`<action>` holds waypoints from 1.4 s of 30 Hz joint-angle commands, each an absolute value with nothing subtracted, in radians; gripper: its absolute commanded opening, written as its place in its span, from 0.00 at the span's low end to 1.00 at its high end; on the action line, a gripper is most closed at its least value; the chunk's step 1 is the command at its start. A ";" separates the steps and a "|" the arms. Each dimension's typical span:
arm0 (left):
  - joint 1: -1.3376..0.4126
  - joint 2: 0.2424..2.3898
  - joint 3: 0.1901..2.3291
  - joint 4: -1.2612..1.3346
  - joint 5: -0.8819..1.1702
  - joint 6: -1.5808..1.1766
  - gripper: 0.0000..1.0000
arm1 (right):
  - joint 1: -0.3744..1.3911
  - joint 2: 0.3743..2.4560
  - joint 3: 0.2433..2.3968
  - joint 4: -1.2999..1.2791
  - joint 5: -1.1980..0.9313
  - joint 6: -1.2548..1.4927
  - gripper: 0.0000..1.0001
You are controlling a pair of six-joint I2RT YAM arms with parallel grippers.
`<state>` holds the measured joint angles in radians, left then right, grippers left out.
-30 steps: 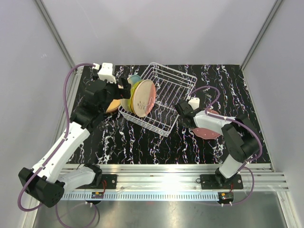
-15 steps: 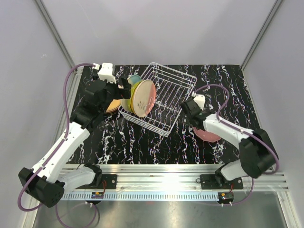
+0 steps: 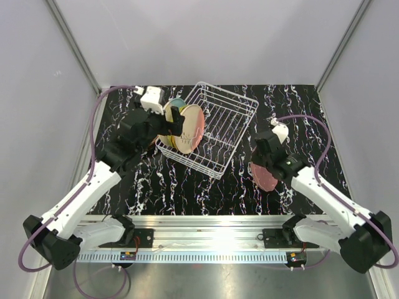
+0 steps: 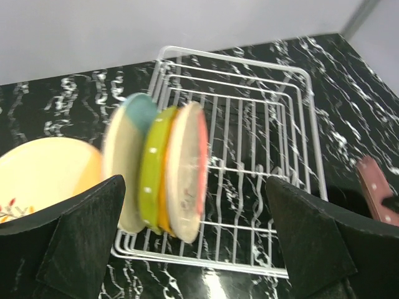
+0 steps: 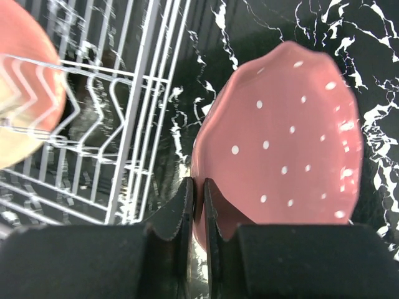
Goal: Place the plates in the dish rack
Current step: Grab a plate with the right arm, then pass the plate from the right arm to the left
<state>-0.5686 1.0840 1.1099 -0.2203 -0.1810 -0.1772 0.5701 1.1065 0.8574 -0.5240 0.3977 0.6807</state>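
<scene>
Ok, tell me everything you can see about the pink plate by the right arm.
The pink plate is round, ceramic-looking, with small white dots and a slightly wavy rim. It is tilted, over the dark marbled table, just right of the white dish rack. The right arm's jaws pinch its near rim.

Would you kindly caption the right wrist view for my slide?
The right gripper pinches the rim of a dotted pink plate beside the rack.

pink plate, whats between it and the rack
Nothing but bare black marbled table lies between the pink plate and the rack. It shows in the right wrist view and from the top.
</scene>
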 commanded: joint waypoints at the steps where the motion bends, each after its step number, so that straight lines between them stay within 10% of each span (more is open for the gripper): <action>1: -0.687 1.111 1.127 -0.202 -0.159 -0.166 0.99 | 0.568 1.005 0.853 -0.489 0.426 0.735 0.00; 42: -1.241 1.675 1.123 0.257 -0.161 -0.394 0.99 | 0.568 0.617 0.811 -0.472 0.568 0.943 0.00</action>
<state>-1.2400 1.6882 1.1370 0.0750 -0.1314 -0.4149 0.5694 0.6662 0.7357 -0.5671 0.4820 0.9207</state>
